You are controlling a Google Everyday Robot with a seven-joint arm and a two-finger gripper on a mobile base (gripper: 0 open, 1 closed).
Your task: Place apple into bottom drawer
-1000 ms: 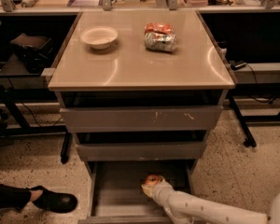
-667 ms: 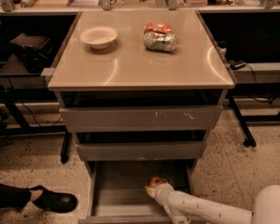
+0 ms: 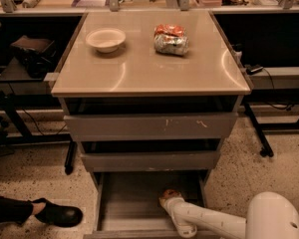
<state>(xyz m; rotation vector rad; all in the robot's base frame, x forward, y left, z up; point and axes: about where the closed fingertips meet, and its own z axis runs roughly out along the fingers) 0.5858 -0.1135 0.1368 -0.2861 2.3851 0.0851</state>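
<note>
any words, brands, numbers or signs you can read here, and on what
None can be read.
Foil snack bag on the cabinet top: print too blurred to read.
Bowl, drawer fronts: no lettering shows.
Gripper, down in the bottom drawer at the apple: no label shows.

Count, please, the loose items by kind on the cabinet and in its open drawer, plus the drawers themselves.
Bowl: 1, on the cabinet top
Snack bag: 1, on the cabinet top
Apple: 1, in the open bottom drawer, by the gripper
Drawers: 3 (top drawer, middle drawer, bottom drawer)
Total: 6
</note>
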